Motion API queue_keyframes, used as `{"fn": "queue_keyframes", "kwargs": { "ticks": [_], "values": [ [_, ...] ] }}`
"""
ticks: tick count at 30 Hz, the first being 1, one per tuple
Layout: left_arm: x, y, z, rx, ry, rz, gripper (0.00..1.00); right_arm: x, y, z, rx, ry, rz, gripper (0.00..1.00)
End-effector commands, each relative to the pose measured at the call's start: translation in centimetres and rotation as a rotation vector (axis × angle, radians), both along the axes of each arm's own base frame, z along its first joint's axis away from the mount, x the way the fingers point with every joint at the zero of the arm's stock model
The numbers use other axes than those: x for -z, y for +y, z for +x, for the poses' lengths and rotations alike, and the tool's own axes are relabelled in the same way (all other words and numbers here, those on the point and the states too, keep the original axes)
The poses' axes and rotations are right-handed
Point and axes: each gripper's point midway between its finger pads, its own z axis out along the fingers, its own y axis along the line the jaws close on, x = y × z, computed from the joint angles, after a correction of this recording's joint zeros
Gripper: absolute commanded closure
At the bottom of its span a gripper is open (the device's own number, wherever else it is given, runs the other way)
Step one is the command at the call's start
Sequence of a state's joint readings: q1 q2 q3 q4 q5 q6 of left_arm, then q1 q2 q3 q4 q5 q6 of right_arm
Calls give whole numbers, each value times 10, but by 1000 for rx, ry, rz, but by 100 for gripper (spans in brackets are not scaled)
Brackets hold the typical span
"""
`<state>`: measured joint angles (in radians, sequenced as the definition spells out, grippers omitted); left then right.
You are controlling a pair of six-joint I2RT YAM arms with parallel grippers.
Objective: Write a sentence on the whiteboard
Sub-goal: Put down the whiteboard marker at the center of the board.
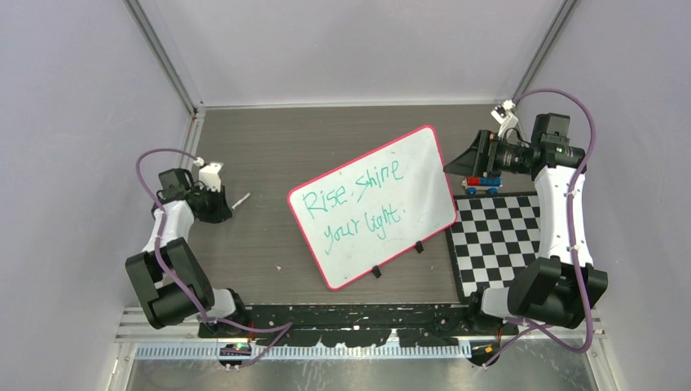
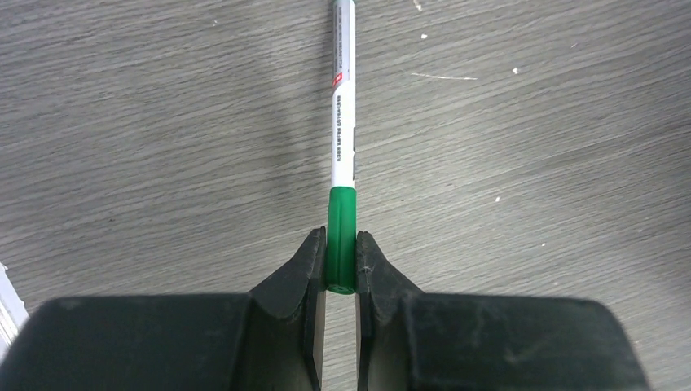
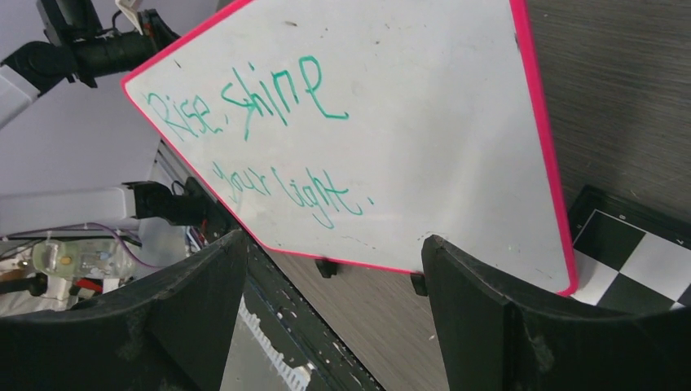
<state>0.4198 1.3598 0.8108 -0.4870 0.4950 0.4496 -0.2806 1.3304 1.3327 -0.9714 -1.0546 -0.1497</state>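
Whiteboard [image 1: 383,175]: is propped up near the middle of the table [image 1: 261,147], turned at a slant, with black clips along its near long edge. Its right corner is reaching the checkerboard mat [image 1: 505,236].
Sentence [image 1: 354,204]: is showing in teal-green marker on two lines, "Rise, shine" over "your light."
Left gripper [image 2: 341,248]: jaws are closing tight on the green end of a marker [image 2: 343,122]. The white barrel is pointing away from the fingers over bare table, well left of the board. Cannot tell whether it is touching the table.
Right gripper [image 3: 334,244]: jaws are standing wide apart with nothing between them. It is hovering beside the board's right edge, facing across the writing.
Small blue-and-red object [image 1: 481,186]: is sitting at the mat's far edge under the right gripper, kind unclear.
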Motion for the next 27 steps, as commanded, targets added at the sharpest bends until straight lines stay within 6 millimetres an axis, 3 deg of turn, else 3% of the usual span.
{"fn": "queue_keyframes", "kwargs": {
  "ticks": [1,18,23,27],
  "values": [
    [12,13,1,31,3,83,93,-3,-4,-11,-22,-63,-100,17],
    [55,3,-27,147,213,103,64,14,-9,-23,-49,-57,-175,17],
    [46,-3,-27,148,218,96,54,17,-12,-24,-50,-55,-201,17],
    [20,-10,-23,153,193,71,45,17,-15,-26,-55,-61,-229,17]
  ]
}}
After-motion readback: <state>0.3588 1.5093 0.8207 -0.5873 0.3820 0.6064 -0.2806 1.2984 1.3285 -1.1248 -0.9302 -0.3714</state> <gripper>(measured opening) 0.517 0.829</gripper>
